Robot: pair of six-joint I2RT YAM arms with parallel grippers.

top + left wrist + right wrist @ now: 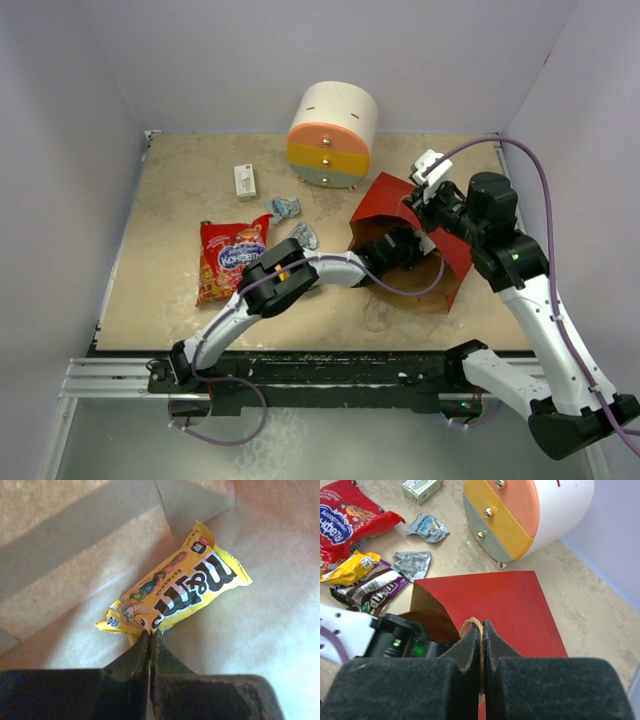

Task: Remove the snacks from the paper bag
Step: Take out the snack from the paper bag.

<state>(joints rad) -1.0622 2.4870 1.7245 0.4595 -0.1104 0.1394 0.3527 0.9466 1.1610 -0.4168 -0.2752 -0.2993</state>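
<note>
One yellow M&M's packet (175,590) pinched by left hand (151,632) inside paper bag (388,198).

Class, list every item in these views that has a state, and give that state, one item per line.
Paper bag: tipped over, mouth open.
Left gripper: shut on yellow candy packet inside the bag.
Right gripper: shut on the bag's handle.
Red snack bag: out of the bag, lying flat.
Silver wrappers: out of the bag.
Drawer unit: drawers all closed.
</note>
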